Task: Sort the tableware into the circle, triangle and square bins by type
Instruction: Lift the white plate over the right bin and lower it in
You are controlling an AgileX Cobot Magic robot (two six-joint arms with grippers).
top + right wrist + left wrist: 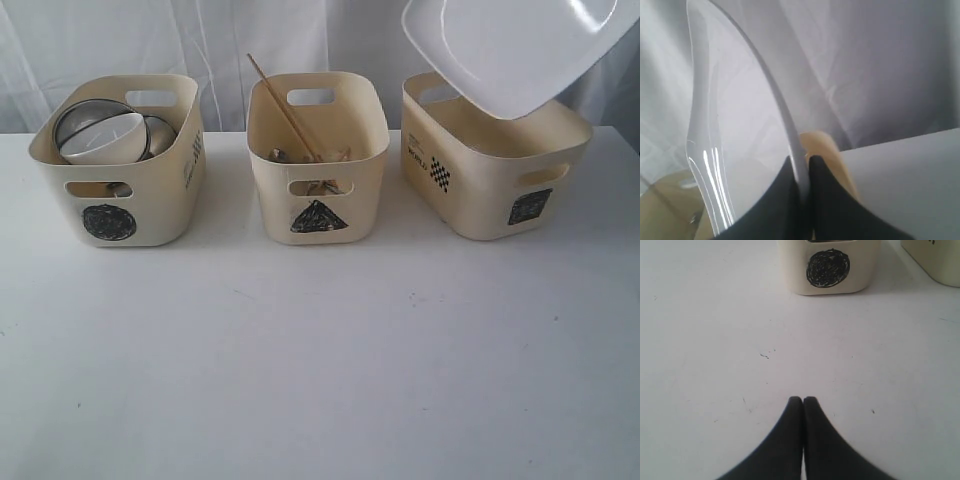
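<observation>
The right end effector (801,166) pinches the rim of the large white square plate (520,45), its dark fingers pressed against either face. The plate hangs tilted above the square bin (490,170) at the counter's (320,360) back right, one corner pointing down at the bin's mouth and the rest rising out of view. The left end effector (803,400) is pressed together and empty, low over bare counter in front of the circle bin (115,190) at the back left, which holds a white bowl (103,140) against a steel bowl (80,115). In the triangle bin (318,190) between them, the chopsticks (285,110) lean with their long axis slanting up toward the back left.
</observation>
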